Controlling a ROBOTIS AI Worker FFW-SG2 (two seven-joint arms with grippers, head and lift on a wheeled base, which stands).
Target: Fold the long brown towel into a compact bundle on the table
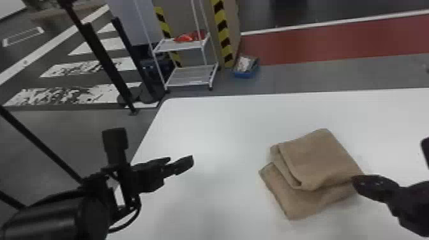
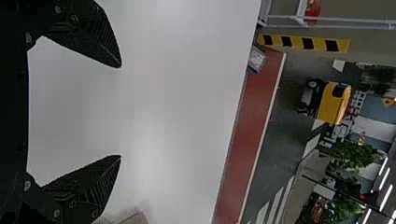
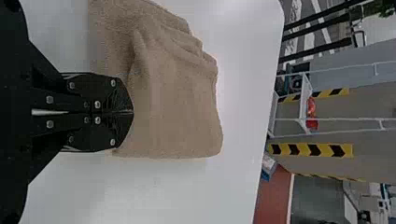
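Right pincer (image 3: 133, 112), closed, is at the right edge of the brown towel (image 1: 319, 159), right on the worktop (image 1: 220, 134); near left, the left pincer (image 2: 121, 111) gapes wide. Likely light and limp, it wants a pinch through every layer at the towel's near edge; beyond, matte, napped plies stack in rounded folds.

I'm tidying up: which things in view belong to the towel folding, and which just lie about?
Belongs:
- folded brown cloth towel
- flat white table
- black two-fingered left tool
- black two-fingered right tool

Lying about:
- white metal rack
- small blue box
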